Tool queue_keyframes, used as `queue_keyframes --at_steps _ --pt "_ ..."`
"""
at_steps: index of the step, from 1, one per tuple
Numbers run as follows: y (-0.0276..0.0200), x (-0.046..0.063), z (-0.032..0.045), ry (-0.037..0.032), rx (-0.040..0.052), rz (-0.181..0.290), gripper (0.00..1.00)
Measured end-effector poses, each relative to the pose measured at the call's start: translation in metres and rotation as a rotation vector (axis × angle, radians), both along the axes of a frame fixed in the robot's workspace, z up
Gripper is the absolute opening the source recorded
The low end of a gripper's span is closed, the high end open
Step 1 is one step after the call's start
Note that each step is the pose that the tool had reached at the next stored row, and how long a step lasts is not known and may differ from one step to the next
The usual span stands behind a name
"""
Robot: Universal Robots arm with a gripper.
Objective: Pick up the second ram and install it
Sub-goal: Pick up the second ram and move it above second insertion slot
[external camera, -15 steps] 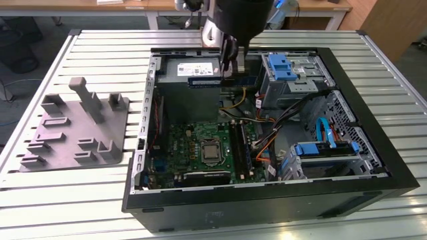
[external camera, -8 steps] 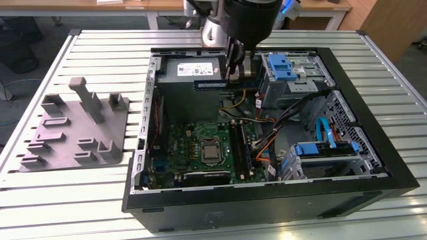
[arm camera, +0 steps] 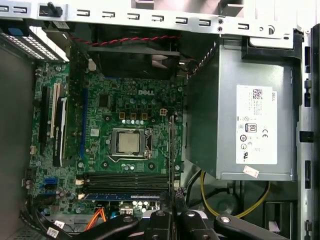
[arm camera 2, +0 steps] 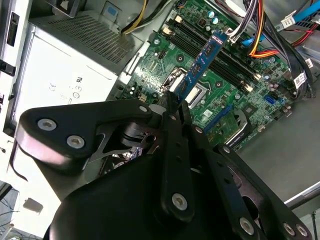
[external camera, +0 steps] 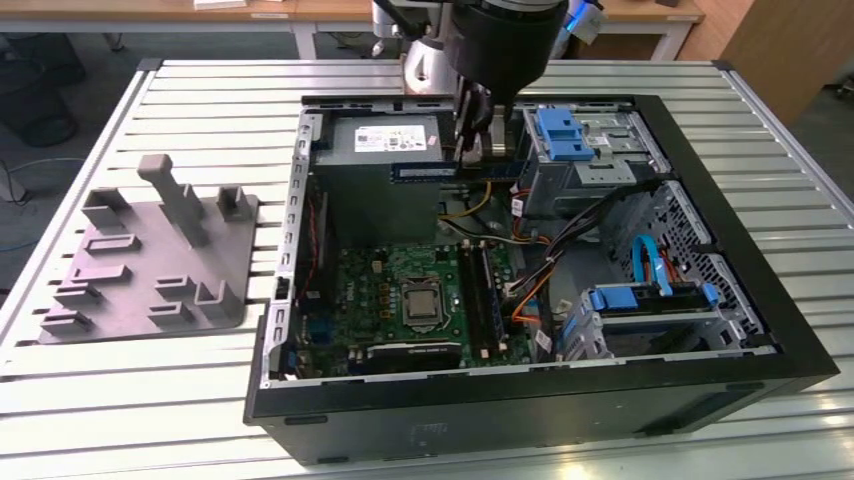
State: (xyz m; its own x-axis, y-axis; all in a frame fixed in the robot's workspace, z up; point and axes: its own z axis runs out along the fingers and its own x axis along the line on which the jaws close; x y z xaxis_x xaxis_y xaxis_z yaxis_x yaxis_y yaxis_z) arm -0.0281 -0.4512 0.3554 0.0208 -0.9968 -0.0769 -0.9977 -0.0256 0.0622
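— Above the open case (external camera: 534, 405) in the exterior view, your gripper (external camera: 474, 158) is clamped on the second ram (external camera: 420, 171), held in the air.
— Picked up, then. Seated?
— Not yet. In the second wrist view it juts over the motherboard (arm camera 2: 165, 55); in the first wrist view it hangs edge-on, clear of the slots (arm camera: 125, 179).

The bench (external camera: 200, 100) is a pale metal top of long parallel slats, running from 9 to 3 o'clock in the exterior view. A black computer case (external camera: 534, 405) lies on its side on the slats, open face up, covering the middle and reaching toward 3 and 5 o'clock. At 9 o'clock, near the case but apart from it, a grey moulded holder (external camera: 147, 270) rests flat on the bench, with upright posts and blocks rising from its plate.
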Motion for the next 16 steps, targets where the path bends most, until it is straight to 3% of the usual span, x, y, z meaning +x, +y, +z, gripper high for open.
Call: queue_keyframes --at_steps 5,6,7,16 --pt "-0.0057 0.0 -0.0012 0.0 -0.0001 0.0 0.14" --pt "-0.013 0.0 -0.0054 0.0 0.0 0.0 0.14" --pt "-0.0141 0.0 -0.007 -0.0001 0.0002 0.0 0.14" --pt "-0.0168 0.0 -0.0233 0.0014 0.0 0.0 0.14"
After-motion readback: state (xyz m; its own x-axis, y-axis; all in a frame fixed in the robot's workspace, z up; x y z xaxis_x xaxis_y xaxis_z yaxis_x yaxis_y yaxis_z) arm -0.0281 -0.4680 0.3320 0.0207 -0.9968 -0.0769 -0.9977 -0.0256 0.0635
